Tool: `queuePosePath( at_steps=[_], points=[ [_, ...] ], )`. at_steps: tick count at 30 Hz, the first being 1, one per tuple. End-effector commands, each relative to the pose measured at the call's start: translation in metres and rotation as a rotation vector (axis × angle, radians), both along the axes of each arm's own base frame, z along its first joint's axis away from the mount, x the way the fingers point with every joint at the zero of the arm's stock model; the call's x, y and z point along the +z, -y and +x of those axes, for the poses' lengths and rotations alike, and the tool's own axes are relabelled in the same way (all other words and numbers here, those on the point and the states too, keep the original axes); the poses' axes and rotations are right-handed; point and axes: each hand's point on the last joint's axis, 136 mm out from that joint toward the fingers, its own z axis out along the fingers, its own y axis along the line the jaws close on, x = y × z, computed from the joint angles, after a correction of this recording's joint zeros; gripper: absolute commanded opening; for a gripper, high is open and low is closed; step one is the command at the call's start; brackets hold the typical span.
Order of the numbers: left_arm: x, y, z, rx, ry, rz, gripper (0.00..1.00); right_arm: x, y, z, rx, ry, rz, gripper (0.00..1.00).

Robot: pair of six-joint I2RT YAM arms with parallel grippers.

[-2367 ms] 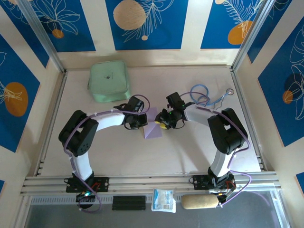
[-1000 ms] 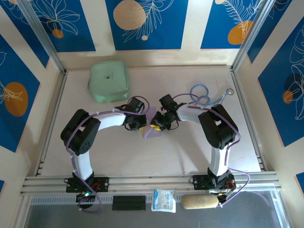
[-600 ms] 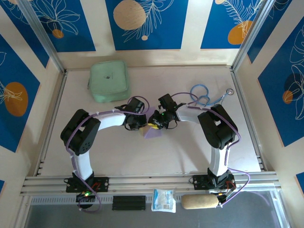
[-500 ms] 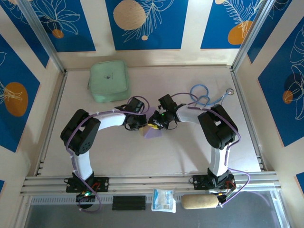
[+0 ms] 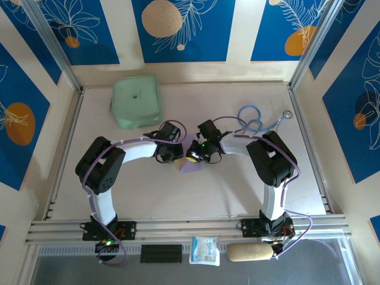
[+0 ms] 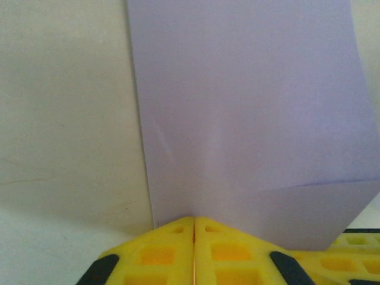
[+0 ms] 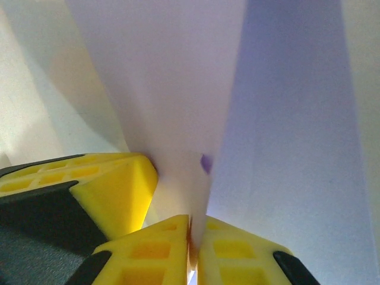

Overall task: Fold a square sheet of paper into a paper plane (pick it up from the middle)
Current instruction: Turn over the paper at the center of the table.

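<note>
Both arms meet in the middle of the desk [image 5: 237, 190], and the thin, pale lilac square sheet of paper [image 5: 191, 167] sits right between them. The right end effector [image 7: 195, 230] is clamped on a raised ridge of it, with paper running up out of the seam between its yellow fingers. The left end effector [image 6: 193, 221] is closed at the sheet's near edge; whether it actually pinches paper, I cannot tell. The sheet looks plain and matte, with a slanting layer edge already showing. I'd call it featherlight, floppy and quick to crease. It is best taken gently at a fold or an edge.
</note>
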Motion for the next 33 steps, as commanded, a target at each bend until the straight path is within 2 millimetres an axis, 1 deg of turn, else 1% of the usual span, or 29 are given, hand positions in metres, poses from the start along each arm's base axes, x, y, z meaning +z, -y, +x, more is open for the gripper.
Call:
queuePosePath(
  at_steps=[1,5,7,9,11,14,16,18,19,20,22,26,29,33],
  points=[
    [0.027,-0.01,0.007,0.039,0.052,-0.005,0.14,0.008,-0.003,-0.002,0.027,0.03,0.015,0.1],
    [0.056,-0.027,0.012,0.1,0.115,-0.04,0.23,0.017,-0.004,0.002,0.038,0.07,0.023,0.06],
    [0.068,-0.037,0.012,0.134,0.138,-0.089,0.34,0.025,-0.005,0.004,0.046,0.104,0.036,0.06],
    [0.08,-0.042,0.01,0.162,0.155,-0.183,0.46,0.036,-0.007,0.008,0.055,0.139,0.063,0.06],
    [0.089,-0.047,0.007,0.195,0.164,-0.285,0.52,0.049,-0.008,0.011,0.063,0.167,0.099,0.06],
    [0.102,-0.05,0.001,0.214,0.178,-0.408,0.67,0.073,-0.009,0.016,0.076,0.208,0.173,0.06],
    [0.11,-0.046,-0.004,0.194,0.182,-0.463,0.79,0.09,-0.011,0.018,0.092,0.224,0.239,0.06],
    [0.118,-0.039,-0.009,0.173,0.181,-0.528,0.87,0.107,-0.013,0.019,0.106,0.235,0.302,0.06],
    [0.12,-0.036,-0.01,0.168,0.184,-0.561,0.89,0.113,-0.012,0.021,0.105,0.238,0.325,0.06],
    [0.127,-0.032,-0.01,0.158,0.202,-0.605,0.9,0.121,-0.012,0.022,0.105,0.242,0.349,0.06],
    [0.138,-0.027,-0.01,0.144,0.227,-0.67,0.9,0.133,-0.012,0.023,0.108,0.247,0.396,0.06],
    [0.147,-0.014,-0.01,0.098,0.237,-0.711,0.89,0.151,-0.013,0.024,0.121,0.253,0.463,0.06],
    [0.151,-0.004,-0.008,0.063,0.234,-0.733,0.87,0.157,-0.015,0.022,0.133,0.249,0.485,0.06],
    [0.154,0.002,-0.005,0.045,0.229,-0.761,0.79,0.16,-0.015,0.022,0.13,0.24,0.511,0.07]
  ],
)
